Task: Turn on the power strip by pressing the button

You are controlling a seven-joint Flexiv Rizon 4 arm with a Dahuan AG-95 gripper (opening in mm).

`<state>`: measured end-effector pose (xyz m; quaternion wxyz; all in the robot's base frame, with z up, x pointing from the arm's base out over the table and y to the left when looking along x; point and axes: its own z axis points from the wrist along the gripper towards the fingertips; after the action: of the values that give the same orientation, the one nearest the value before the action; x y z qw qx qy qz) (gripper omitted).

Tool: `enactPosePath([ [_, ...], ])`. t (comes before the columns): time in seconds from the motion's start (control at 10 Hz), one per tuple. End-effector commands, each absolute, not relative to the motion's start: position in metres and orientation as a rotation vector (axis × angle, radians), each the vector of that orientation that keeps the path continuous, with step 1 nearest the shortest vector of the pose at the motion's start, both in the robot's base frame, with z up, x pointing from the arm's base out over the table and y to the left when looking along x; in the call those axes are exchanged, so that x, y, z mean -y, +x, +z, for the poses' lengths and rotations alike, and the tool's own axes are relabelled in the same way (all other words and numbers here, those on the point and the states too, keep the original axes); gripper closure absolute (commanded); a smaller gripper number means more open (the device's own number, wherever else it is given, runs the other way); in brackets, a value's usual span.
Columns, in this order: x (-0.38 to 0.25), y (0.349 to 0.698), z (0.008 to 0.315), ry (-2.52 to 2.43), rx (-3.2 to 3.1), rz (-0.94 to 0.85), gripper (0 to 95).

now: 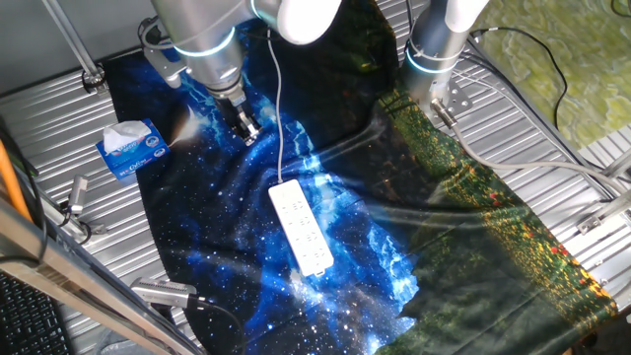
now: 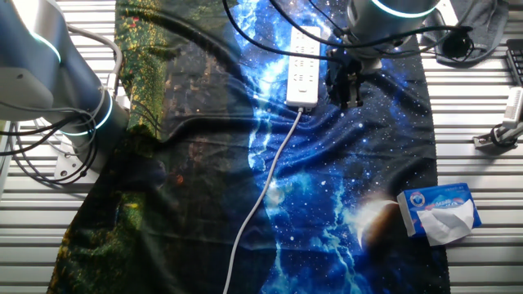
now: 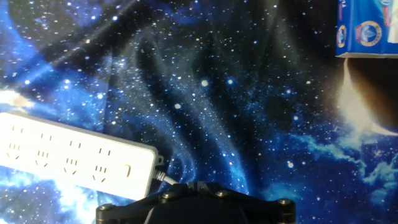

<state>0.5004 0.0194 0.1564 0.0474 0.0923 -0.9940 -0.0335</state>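
Flat on galaxy cloth, white power strip (image 1: 301,228), socket rows, thin cord, tool (image 1: 245,126) state unclear.

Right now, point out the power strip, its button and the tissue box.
power strip (image 1: 303,229), one fixed view, middle of its socket face.
button (image 3: 127,170), hand view, small switch at the corded end.
tissue box (image 2: 440,211), the other fixed view, its top.

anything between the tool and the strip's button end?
No object. In one fixed view only bare galaxy-print cloth separates the tool from the corded end of the power strip; the cord runs just beside that gap. The button shows unobstructed in hand view.
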Motion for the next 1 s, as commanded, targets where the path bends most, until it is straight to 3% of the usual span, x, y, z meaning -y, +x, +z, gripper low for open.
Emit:
enactPosePath([
  [0.1,-0.0194,0.4996,0.1567,0.311,3.021,-0.132,95.0],
  [1.0,-0.0191,0.4995,0.1546,0.286,3.019,-0.129,95.0],
])
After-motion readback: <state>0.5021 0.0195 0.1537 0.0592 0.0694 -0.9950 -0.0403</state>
